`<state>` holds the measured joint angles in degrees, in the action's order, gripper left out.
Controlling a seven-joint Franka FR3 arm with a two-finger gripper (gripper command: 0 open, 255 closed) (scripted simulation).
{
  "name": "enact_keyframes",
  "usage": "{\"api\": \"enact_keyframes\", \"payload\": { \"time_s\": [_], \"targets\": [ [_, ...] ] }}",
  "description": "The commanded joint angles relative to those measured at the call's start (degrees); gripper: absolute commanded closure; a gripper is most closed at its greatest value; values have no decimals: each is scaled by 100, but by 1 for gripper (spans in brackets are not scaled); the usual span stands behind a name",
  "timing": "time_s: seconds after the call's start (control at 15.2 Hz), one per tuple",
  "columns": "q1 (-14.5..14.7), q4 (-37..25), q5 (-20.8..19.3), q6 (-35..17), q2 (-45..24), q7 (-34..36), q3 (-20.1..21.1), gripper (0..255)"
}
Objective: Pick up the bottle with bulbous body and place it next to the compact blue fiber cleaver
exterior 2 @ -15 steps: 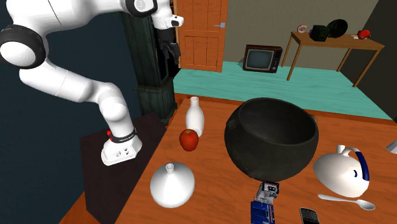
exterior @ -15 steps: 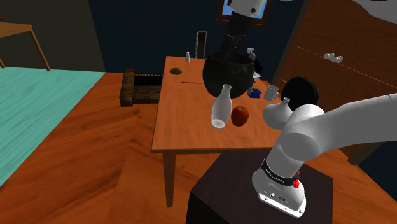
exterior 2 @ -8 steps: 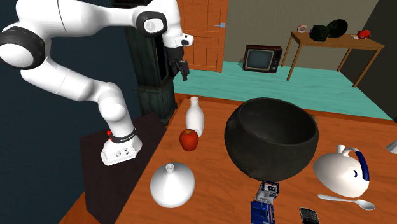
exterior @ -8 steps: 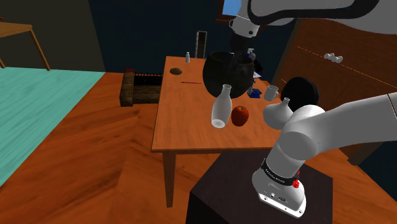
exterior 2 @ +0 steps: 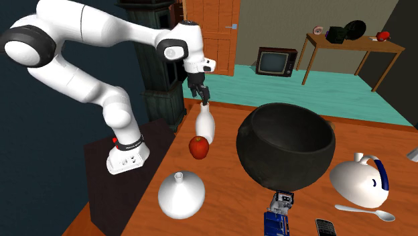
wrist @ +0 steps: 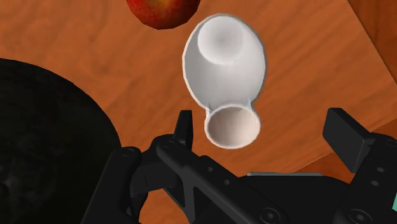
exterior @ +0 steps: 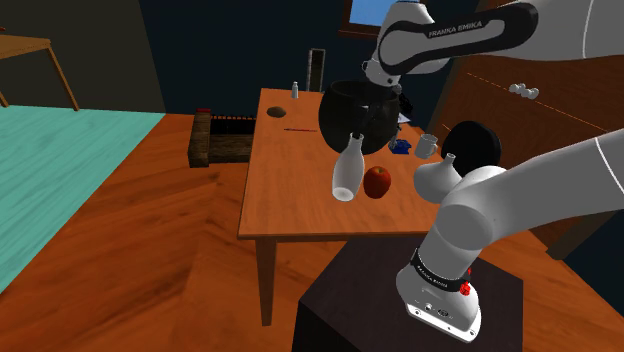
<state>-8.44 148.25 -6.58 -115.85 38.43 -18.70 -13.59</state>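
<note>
Your pincer (wrist: 261,124) is released: its fingers (wrist: 183,130) stand apart on either side of the open mouth of the white bottle (wrist: 222,63), with no contact that you can see. The bottle stands on the wooden table (wrist: 305,51) directly beneath the pincer. A red apple (wrist: 162,11) sits just beside the bottle, and a big black pot (wrist: 44,127) is near. The small blue cleaver (exterior 2: 276,220) lies well apart from the pincer, close by the pot.

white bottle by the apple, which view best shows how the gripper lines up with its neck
The wrist view: it looks down into the bottle between the open fingers of the gripper. The second exterior view shows it side-on beneath the gripper; in the shoulder view its neck stands before the black bowl.
</note>
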Motion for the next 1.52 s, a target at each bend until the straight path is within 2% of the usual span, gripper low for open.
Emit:
{"api": "enact_keyframes", "payload": {
  "time_s": [0.0, 0.46, 0.99, 1.06, 1.45],
  "targets": [
    [-65, 47, -71, -198, -147, -127, -146, 0],
    [-52, 445, -98, -882, -433, -137, -233, 0],
    [-52, 445, -98, -881, -433, -137, -233, 0],
    [-52, 445, -98, -881, -433, -137, -233, 255],
    [-52, 445, -98, -882, -433, -138, -233, 255]
  ]
}}
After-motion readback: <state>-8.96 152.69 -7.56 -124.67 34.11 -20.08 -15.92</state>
